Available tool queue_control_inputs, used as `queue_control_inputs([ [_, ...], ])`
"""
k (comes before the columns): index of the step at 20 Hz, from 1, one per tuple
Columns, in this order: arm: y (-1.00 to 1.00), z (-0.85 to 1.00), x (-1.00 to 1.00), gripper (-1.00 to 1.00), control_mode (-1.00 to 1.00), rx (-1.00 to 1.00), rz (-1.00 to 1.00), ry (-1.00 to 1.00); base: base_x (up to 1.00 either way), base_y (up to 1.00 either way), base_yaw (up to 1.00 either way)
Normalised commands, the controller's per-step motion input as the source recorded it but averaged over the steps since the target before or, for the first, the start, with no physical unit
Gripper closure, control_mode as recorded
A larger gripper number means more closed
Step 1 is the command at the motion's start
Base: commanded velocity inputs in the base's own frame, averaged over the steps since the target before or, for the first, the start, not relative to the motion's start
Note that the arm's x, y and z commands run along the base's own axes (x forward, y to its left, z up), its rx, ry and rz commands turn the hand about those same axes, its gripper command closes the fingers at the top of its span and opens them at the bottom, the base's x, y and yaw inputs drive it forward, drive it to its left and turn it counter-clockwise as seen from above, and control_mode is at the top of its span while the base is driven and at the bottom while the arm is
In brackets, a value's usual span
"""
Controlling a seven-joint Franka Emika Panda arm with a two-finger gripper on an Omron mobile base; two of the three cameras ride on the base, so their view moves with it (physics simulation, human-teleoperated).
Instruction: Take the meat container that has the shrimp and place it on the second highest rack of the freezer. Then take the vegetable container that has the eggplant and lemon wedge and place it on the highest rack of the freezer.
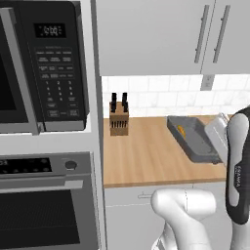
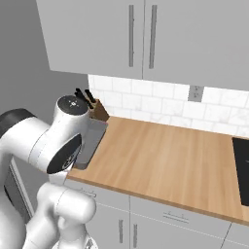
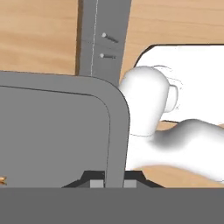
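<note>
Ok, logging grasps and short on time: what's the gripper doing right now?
Gripper: closed on the rim of the meat container, one finger on each side of it.

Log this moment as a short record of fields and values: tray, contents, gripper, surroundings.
tray: meat container, dark grey, above the wooden counter, tilted
contents: one orange shrimp inside
gripper: gripper astride the tray's rim, one finger on each side, apparently shut on it
nearby: knife block at the counter's back left
appliances: microwave over oven, left of the counter
</note>
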Motion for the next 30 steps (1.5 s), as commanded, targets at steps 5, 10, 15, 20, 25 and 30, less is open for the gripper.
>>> queue_control_inputs([
  [5,0.09,-0.40,-0.10,1.00,-1.00,-0.17,-0.12,0.00,0.00,0.00,0.00],
  [10,0.06,-0.30,0.00,1.00,-1.00,-0.14,-0.05,0.00,0.00,0.00,0.00],
  [15,0.01,-0.06,0.00,1.00,1.00,-0.03,-0.01,0.00,-0.23,0.00,-0.01],
  [20,0.00,0.00,0.00,1.00,1.00,0.00,0.00,0.00,-0.85,0.03,0.05],
  [25,0.00,0.00,0.00,1.00,1.00,0.00,0.00,0.00,-0.73,0.32,0.20],
  [30,0.00,0.00,0.00,1.00,1.00,0.00,0.00,0.00,-0.26,0.82,0.41],
])
